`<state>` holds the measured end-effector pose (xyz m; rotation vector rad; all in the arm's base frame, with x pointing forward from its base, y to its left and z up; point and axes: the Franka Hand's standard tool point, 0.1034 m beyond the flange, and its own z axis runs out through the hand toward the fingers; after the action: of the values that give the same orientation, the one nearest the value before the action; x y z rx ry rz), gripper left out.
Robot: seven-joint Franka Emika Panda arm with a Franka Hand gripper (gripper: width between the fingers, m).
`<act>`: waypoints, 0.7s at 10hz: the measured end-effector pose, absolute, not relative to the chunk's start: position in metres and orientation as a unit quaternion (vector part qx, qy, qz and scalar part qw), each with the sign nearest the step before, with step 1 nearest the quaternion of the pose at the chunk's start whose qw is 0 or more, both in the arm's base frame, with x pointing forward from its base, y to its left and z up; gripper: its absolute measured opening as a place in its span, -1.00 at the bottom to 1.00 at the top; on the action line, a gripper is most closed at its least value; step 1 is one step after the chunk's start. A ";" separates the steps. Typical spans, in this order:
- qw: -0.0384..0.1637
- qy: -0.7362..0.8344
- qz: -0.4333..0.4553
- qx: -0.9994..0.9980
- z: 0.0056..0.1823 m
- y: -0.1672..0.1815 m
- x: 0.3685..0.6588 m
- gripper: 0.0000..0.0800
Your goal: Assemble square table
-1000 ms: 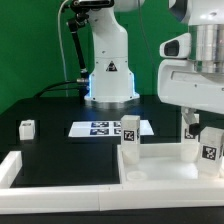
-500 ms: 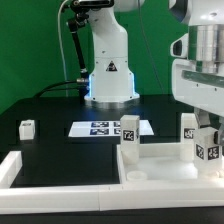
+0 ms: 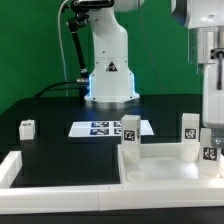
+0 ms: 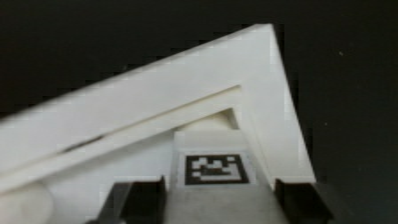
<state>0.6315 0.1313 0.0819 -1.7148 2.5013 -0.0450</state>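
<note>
Hand [image 4: 214,203] straddles tagged leg [image 4: 215,168] at the panel [image 4: 143,120] corner beneath it, apparently to seat it there; the fingers [image 4: 134,205] most likely pinch it.

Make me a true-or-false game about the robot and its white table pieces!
1. One small leg block sits alone on the black tabletop, at the exterior view's left. True.
2. The marker board stands upright. False: it lies flat in front of the robot base.
3. In the wrist view, the gripper has a finger on each side of a tagged leg. True.
4. The square panel is red. False: it is white.
</note>
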 end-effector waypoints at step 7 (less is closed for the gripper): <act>0.036 0.676 -0.036 -0.735 0.081 0.132 0.630 0.61</act>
<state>0.6302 0.1322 0.0809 -2.2584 2.0770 -0.1106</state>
